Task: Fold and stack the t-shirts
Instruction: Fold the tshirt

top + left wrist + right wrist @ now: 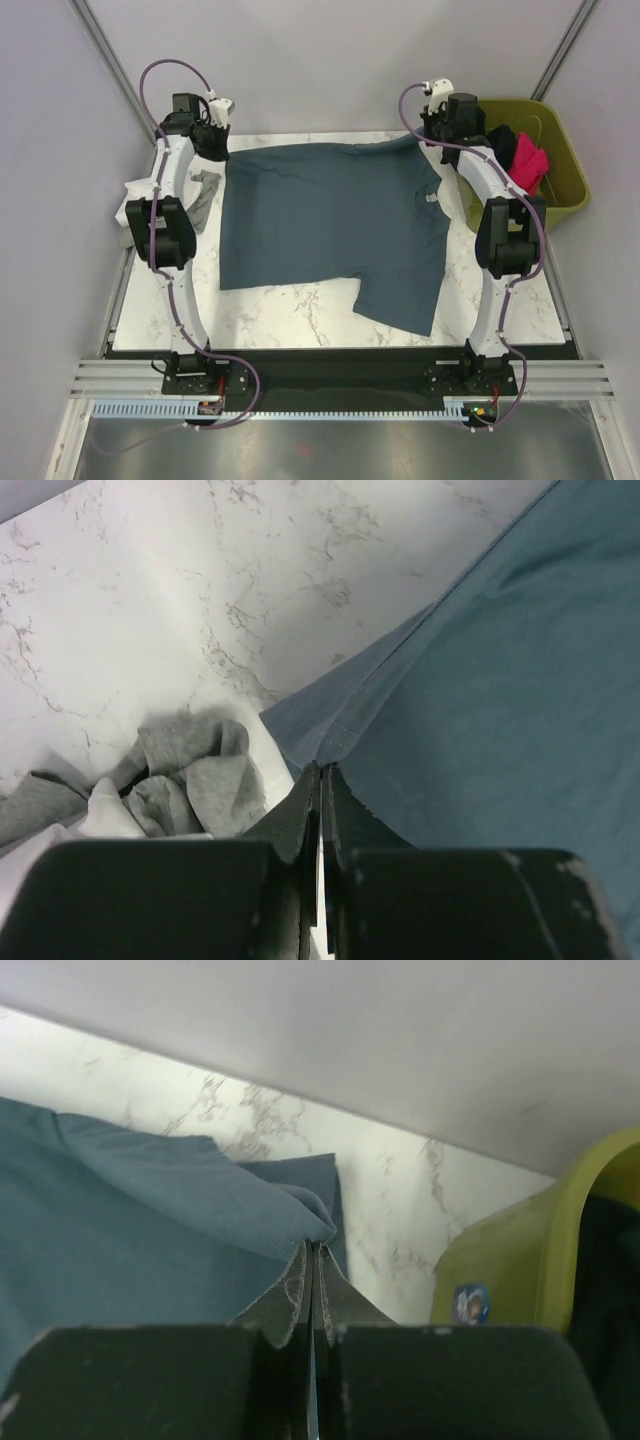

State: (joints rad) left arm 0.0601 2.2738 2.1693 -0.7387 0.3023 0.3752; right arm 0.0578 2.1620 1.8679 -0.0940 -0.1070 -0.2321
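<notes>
**Far edge pinched at both ends: lift level and fold toward the near side**

The blue-grey t-shirt [320, 220] is lying spread across the middle of the worktop [290, 322]. Its collar is pointing right, its hem left, and one sleeve is trailing toward the near edge. The left hand [322, 780] is pinching the far hem corner, fingers pressed together on the cloth. The right hand [313, 1258] is clamping the far edge by the other sleeve, with fabric bunching at its tips. The left hand's bite looks to be only the very edge of the hem, though its own fingers are hiding how deep it goes.

The step in hand seems to be the first fold, bringing the far edge over to the near one. Doing it well is depending on both hands rising at the same pace, so the edge between them is staying taut and straight. They should be travelling low and level, then laying the cloth down before letting go.

A crumpled grey cloth [190, 770] is sitting just beside the left hand and could be dragged along. The green bin [565, 185] to the right is holding a pink shirt [530, 165] and a black shirt [503, 142], both waiting.
</notes>
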